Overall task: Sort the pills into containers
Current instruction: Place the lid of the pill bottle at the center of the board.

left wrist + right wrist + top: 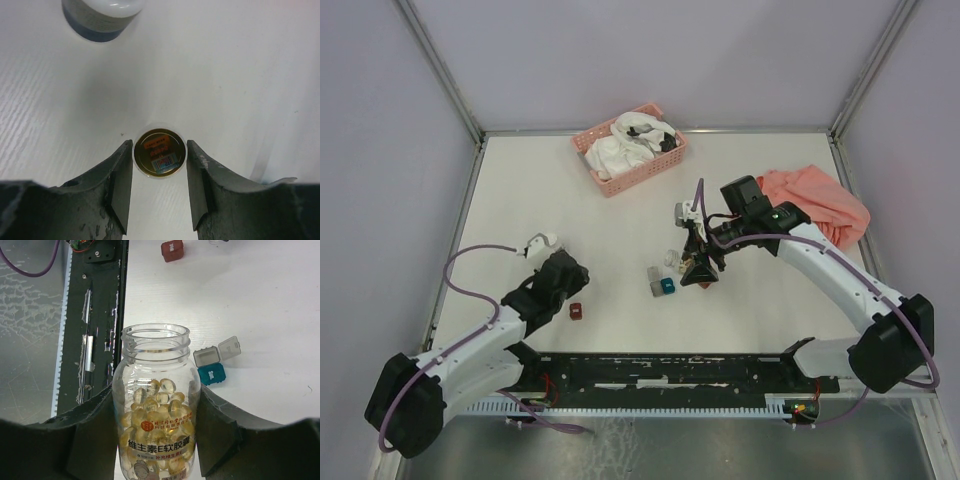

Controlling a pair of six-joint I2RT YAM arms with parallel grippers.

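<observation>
Left gripper: the left gripper (160, 147) pinches the cap (159, 154) by its rim, a finger on each side and the gold liner facing the wrist camera. My read is that it is parked out here so the jar mouth is free.
Round container: a white-topped round container (100, 17) stands beyond the cap, well apart from it. What it is, I cannot tell.
Left-side room: bare table (770, 300) lies ahead of this arm, with nothing crowding the fingers.
Dark red box: the dark red box (577, 311) looks shut and sits alone between the arms near the front edge, well apart from the other boxes. I spot another red thing just under the right gripper.
Grey box: the grey box (206, 357) has its lid flipped open and sits near the jar. I judge it to be the ready target.
Teal box: the teal box (212, 374) is closed and tucked right against the grey one.
Right gripper: the right gripper (156, 390) clamps the jar (156, 347) around its belly, with the uncapped mouth pointing away from the wrist. How far the jar is tipped, I cannot tell.
Pills: the pills (155, 412) are amber capsules piled in the jar's lower half, and I can see none in any box.
Pour room: the black rail (95, 315) and the table's front edge run close on one side. The jar mouth is wide against a tiny box, so a spill looks likely unless the tip is gentle.
Far right: a pink cloth (820, 205) is heaped by the right arm at the table's side. The pink basket (638, 180) sits at the back, well apart.
</observation>
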